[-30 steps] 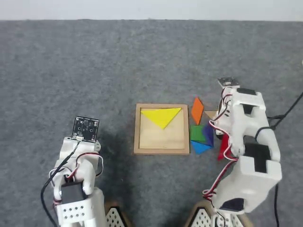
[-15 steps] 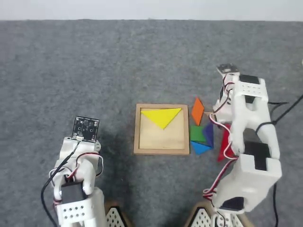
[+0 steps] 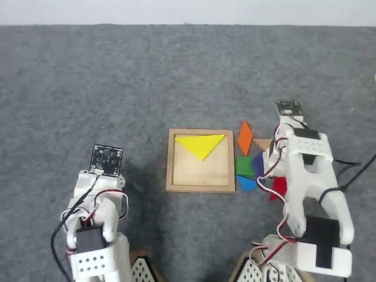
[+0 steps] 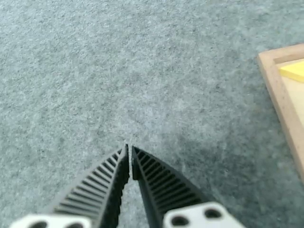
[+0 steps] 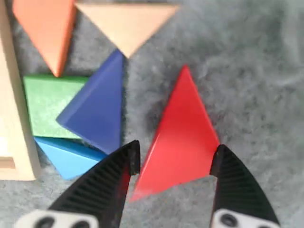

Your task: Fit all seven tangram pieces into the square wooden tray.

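The square wooden tray [image 3: 200, 187] lies mid-table with a yellow triangle [image 3: 200, 144] in its far part. Right of it lie an orange piece [image 3: 245, 136], a tan triangle [image 3: 261, 143], a green square [image 3: 244, 165], a dark blue piece [image 3: 258, 165], a light blue triangle [image 3: 248, 183] and a red triangle [image 3: 278, 186]. My right gripper [image 5: 175, 161] is open, its fingers straddling the wide end of the red triangle [image 5: 181, 137]. My left gripper [image 4: 129, 161] is shut over bare carpet, left of the tray's edge [image 4: 280, 102].
Grey carpet covers the whole table. The left arm [image 3: 97, 200] sits at the near left, well away from the tray. The right arm [image 3: 308, 176] overhangs the loose pieces beside the tray. White wall runs along the far edge.
The right arm has drawn back toward the near edge and lowered over the red triangle. The left arm and all pieces stay where they were.
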`<state>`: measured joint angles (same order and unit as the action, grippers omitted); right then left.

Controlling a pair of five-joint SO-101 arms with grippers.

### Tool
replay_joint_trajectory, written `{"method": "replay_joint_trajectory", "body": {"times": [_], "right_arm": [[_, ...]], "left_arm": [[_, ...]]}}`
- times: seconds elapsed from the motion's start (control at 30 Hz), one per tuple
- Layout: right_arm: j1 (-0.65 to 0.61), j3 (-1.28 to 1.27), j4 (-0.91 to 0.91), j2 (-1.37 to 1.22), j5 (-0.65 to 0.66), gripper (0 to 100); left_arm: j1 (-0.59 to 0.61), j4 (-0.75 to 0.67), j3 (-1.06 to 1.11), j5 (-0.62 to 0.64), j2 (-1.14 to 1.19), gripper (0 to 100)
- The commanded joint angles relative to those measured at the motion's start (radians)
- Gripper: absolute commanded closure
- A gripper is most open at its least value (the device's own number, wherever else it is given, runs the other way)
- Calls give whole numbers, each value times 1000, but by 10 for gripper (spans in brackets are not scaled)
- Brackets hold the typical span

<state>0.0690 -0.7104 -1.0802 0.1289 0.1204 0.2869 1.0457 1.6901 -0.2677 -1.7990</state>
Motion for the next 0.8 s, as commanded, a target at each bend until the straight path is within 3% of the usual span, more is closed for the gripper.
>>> {"method": "replay_joint_trajectory", "body": {"times": [0.0,0.3,0.77], "right_arm": [[-7,-2,21,44,-34,749],[18,3,85,-59,20,665],[48,20,48,-151,8,666]], "left_arm": [[6,6,-7,-14,-12,988],[8,6,-7,-14,-12,988],[8,6,-7,-14,-12,988]]}}
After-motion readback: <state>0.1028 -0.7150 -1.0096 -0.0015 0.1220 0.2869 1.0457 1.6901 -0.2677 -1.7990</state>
